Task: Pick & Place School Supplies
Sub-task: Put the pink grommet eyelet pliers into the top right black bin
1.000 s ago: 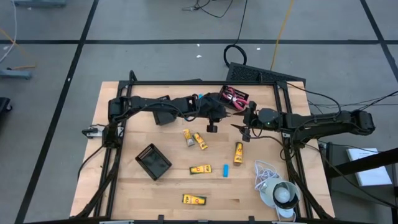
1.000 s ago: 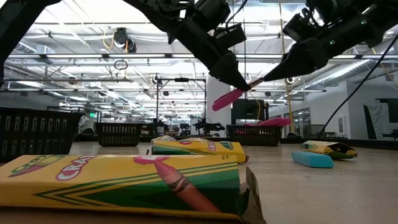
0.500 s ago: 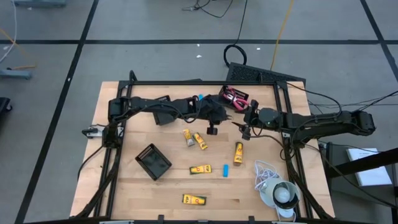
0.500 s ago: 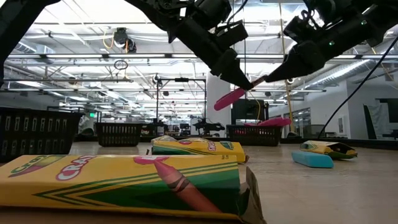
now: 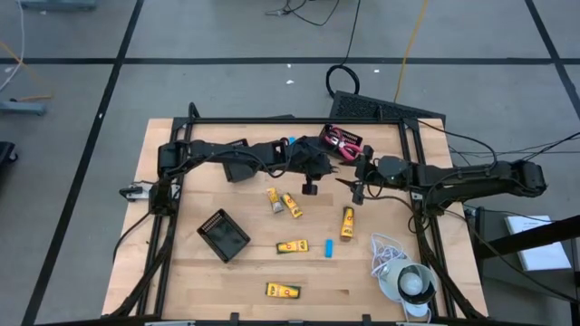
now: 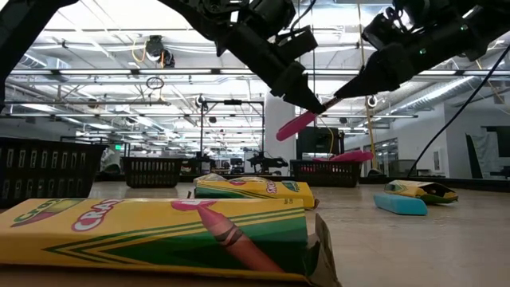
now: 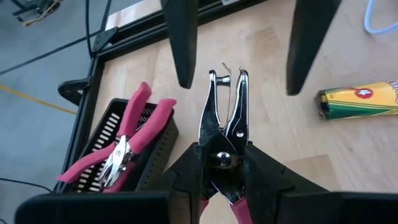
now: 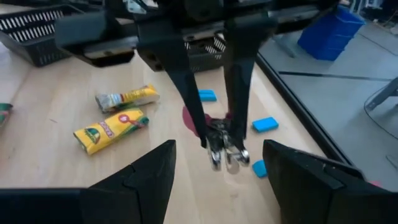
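A pink-handled hole punch (image 7: 222,134) is clamped in the left gripper (image 7: 221,163) above the tabletop (image 5: 227,272); the right gripper (image 8: 214,163), jaws spread wide and empty, faces its metal tip.

Left gripper (image 5: 333,164) jaws clamp a hole punch (image 7: 222,130) above the worktop (image 5: 181,272); right gripper (image 5: 352,185) jaws flank its tip. Behind the jaws, a tray (image 5: 344,140) holds another punch (image 7: 118,152). Before them lie crayon boxes (image 5: 283,205).
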Robot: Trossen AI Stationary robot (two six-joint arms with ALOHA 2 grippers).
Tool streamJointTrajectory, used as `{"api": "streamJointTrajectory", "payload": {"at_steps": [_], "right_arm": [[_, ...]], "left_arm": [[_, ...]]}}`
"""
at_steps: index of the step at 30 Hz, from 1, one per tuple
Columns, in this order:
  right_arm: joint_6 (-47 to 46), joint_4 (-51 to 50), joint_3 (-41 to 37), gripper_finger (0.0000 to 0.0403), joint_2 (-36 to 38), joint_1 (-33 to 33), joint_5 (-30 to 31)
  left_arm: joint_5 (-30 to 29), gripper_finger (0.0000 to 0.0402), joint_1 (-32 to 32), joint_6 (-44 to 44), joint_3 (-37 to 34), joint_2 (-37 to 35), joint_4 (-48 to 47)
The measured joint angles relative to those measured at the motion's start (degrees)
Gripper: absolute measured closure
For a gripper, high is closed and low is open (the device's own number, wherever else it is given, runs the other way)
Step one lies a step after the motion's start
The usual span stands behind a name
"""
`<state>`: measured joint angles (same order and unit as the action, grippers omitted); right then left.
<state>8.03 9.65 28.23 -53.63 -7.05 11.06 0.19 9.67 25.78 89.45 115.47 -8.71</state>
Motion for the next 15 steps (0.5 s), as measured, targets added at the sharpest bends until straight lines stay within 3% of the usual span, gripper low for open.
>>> {"api": "streamJointTrajectory", "payload": {"at_steps": [10, 15], "right_arm": [[-0.2, 3.3, 0.0, 0.0169, -4.3, -0.2, -0.8], [0.4, 5.5, 0.1, 0.0193, -6.2, -0.7, -0.8]], "left_arm": [[0.3, 0.0318, -0.1, 0.0, 0.0, 0.0, 1.5], [0.3, 0.0318, -0.1, -0.1, 0.0, 0.0, 1.4]]}}
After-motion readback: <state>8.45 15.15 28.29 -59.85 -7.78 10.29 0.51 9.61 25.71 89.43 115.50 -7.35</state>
